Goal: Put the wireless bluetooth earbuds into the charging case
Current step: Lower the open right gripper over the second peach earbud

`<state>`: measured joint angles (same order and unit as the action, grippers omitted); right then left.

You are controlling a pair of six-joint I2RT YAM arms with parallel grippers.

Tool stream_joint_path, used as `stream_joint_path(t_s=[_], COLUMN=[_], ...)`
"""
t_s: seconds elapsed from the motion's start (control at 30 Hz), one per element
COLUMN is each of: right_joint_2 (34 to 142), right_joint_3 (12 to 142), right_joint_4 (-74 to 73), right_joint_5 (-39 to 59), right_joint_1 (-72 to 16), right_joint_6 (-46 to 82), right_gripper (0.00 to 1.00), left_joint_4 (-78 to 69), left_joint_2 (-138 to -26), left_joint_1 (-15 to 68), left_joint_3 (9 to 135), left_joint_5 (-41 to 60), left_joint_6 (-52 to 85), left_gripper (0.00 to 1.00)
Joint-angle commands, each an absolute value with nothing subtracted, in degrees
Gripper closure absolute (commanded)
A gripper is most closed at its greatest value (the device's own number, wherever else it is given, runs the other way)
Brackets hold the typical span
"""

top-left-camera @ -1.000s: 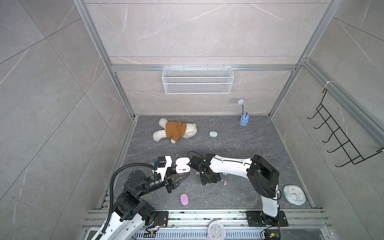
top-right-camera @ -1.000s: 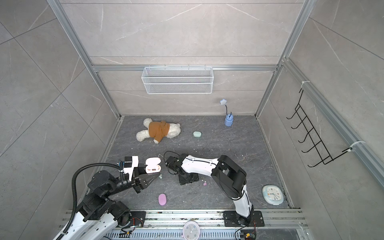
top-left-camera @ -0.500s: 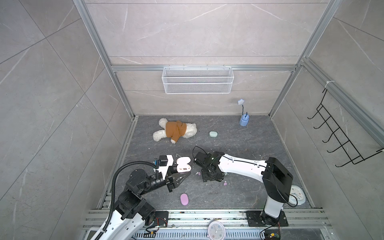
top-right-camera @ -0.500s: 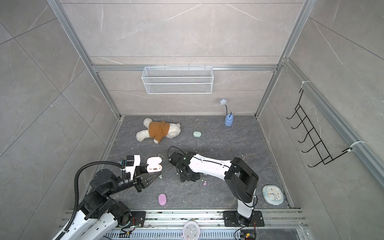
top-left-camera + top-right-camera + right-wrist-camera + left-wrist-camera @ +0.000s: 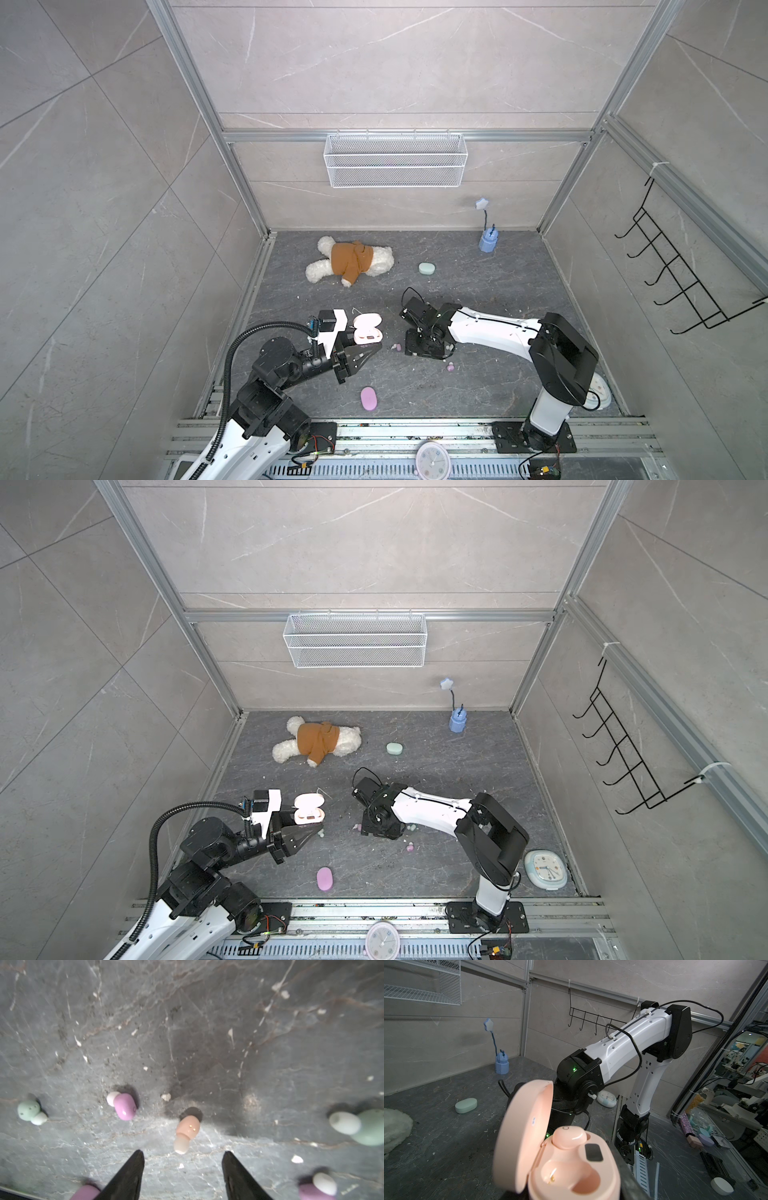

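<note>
Recorded over the past second a swing of the right arm toward the right, with the right tool edging slightly right and kept low over the loose buds. Read as final lining-up for a pick, not yet a grasp.

Found that tool spread, with nothing between its fingers. Located the peach earbud on the surface, just ahead of the fingertips and in line with the gap, apparently touching neither, though the wrist view is blurred. Noted the lilac earbud and the mint earbud near it, clear of the gap.

Found the left tool pinching the pink charging case, unmoved, left of the right tool, with lid open. Counted one seated bud in the case and one empty pocket beside it. Judged the pink case half filled, with the peach earbud due for that pocket.
</note>
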<state>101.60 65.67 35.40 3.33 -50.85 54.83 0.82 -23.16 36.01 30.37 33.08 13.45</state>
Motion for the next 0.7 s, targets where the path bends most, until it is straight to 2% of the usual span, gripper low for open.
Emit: stream_joint_path(t_s=[0.0, 0.2, 0.5, 0.67], right_joint_2=[100.0, 98.3, 98.5, 99.1], right_joint_3=[63.9, 63.1, 64.1, 65.1], right_joint_4=[32.9, 31.2, 31.7, 31.1], right_joint_5=[3.9, 4.1, 4.8, 5.5], right_joint_1=[-50.3, -50.2, -50.2, -50.2], right_joint_6=[57.5, 58.8, 58.0, 57.6], right_gripper=[0.38, 0.46, 0.73, 0.79], left_joint_4=[-2.2, -1.9, -1.8, -1.8], left_joint_2=[-23.2, -23.2, -23.3, -23.1], left_joint_1=[35.9, 35.9, 35.9, 35.8], left_joint_3=[32.7, 32.6, 32.7, 32.8], left_joint_5=[33.8, 33.8, 33.7, 33.6], left_joint_6=[13.5, 13.6, 13.7, 13.7], left_gripper=[0.79, 0.79, 0.79, 0.79])
